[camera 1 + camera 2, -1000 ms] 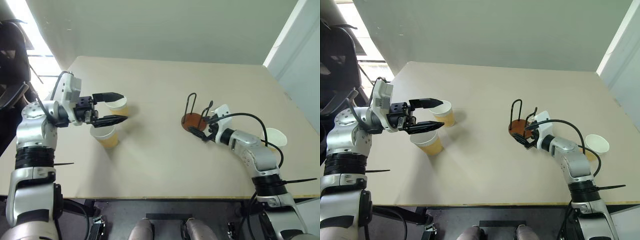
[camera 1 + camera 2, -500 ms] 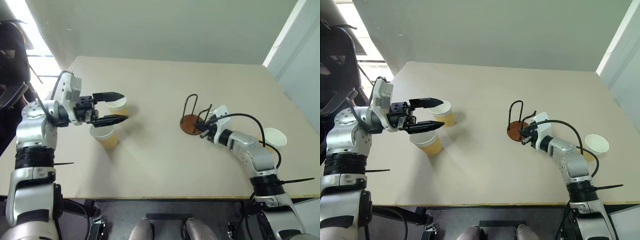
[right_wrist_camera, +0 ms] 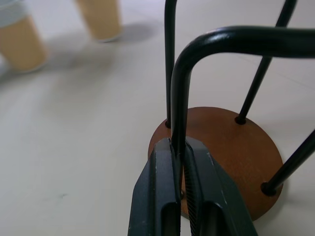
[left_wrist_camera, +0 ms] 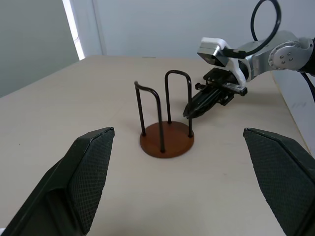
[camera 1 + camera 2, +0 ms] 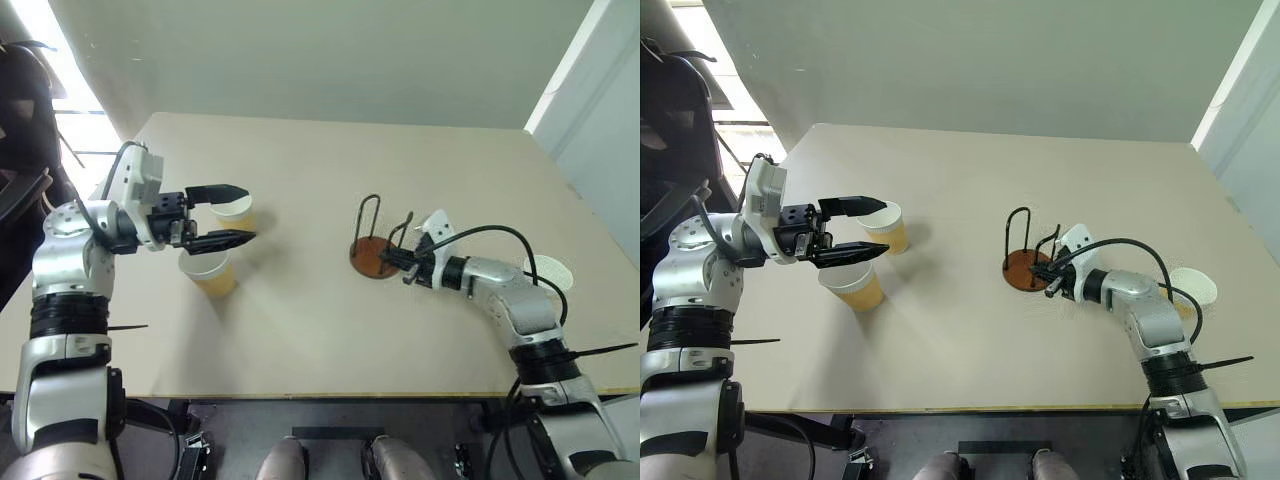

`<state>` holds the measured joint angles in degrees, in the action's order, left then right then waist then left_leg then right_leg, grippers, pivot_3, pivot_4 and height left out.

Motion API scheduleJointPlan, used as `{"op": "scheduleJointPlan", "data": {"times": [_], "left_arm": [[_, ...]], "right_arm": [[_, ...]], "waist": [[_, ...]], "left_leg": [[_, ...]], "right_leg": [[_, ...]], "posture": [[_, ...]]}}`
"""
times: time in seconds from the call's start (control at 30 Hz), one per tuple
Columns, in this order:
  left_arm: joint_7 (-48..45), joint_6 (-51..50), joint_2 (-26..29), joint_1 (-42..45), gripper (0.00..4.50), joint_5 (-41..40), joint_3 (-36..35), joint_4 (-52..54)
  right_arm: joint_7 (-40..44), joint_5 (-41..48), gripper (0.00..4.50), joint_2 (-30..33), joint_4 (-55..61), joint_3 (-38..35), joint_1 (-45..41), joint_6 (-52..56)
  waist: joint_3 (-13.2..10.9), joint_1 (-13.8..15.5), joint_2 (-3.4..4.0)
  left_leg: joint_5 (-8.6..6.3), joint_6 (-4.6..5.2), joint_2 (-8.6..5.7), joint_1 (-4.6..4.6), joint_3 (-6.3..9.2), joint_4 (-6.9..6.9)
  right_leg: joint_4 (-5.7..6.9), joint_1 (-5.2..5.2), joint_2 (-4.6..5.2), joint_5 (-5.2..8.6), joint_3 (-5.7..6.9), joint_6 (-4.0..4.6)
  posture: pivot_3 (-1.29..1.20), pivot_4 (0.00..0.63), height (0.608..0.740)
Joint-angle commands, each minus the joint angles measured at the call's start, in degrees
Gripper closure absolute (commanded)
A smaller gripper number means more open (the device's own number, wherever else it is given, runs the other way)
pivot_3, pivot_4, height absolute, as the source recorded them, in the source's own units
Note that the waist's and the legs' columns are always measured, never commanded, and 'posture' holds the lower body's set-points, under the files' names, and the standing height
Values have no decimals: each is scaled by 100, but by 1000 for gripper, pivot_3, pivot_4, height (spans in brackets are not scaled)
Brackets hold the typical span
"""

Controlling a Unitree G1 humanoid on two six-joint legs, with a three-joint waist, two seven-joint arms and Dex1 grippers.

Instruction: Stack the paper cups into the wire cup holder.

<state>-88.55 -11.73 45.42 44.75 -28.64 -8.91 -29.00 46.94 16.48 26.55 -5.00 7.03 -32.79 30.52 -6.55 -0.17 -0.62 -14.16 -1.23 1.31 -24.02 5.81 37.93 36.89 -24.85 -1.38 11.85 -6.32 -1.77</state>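
Observation:
The wire cup holder (image 5: pixel 371 259), a reddish-brown disc with two upright black wire loops, stands mid-table. My right gripper (image 5: pixel 388 258) is shut on the lower part of one loop, and the right wrist view shows the wire pinched between its fingertips (image 3: pixel 165 162). Two tan paper cups stand at the left, one farther (image 5: pixel 238 212) and one nearer (image 5: pixel 209 273). A third paper cup (image 5: pixel 549 272) sits at the right behind my right forearm. My left gripper (image 5: pixel 250 213) hangs open and level over the left cups, with nothing between its fingers (image 4: pixel 91 172).
The beige table (image 5: pixel 320 330) has free room between the left cups and the holder. Its front edge runs just before my arms. A grey wall stands beyond the far edge, and a dark chair is off the left side.
My right gripper has shut on the holder's wire loop and drawn the holder a little to the left. The left arm and the cups have stayed put.

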Motion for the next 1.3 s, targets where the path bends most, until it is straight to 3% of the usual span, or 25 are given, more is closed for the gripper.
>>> {"op": "scheduleJointPlan", "data": {"times": [0.03, 0.6, 1.03, 1.3], "left_arm": [[-54, -4, 58, 81, 0, -74, -113, 139], [-102, -43, 124, 111, 0, -62, -109, 120], [-97, -57, 124, 143, 0, -47, -89, 115], [-91, -91, 152, 110, 0, -63, -111, 161]], "right_arm": [[501, -20, 4454, 92, 46, 171, -178, -310], [2173, -398, 4454, 706, -123, 861, -269, -995], [2336, -778, 4454, 549, -1213, 830, -925, -1522], [2481, -779, 4454, 549, -1079, 864, -839, -1489]], "waist": [[0, 0, 0], [0, 4, 0], [0, 0, 0], [0, 0, 0]], "left_leg": [[0, 0, 0, 0, 0, 0], [0, 0, 1, -2, -1, 4], [3, 5, 1, -1, -1, 8], [3, 5, 1, -1, -1, 6]], "right_leg": [[0, 0, 0, 0, 0, 0], [0, 2, 0, 0, 0, 2], [2, 2, 0, -13, 0, 15], [1, 2, 0, -13, 1, 16]], "posture": [[0, 150, 740], [0, 150, 740], [0, 150, 740], [0, 150, 740]]}}
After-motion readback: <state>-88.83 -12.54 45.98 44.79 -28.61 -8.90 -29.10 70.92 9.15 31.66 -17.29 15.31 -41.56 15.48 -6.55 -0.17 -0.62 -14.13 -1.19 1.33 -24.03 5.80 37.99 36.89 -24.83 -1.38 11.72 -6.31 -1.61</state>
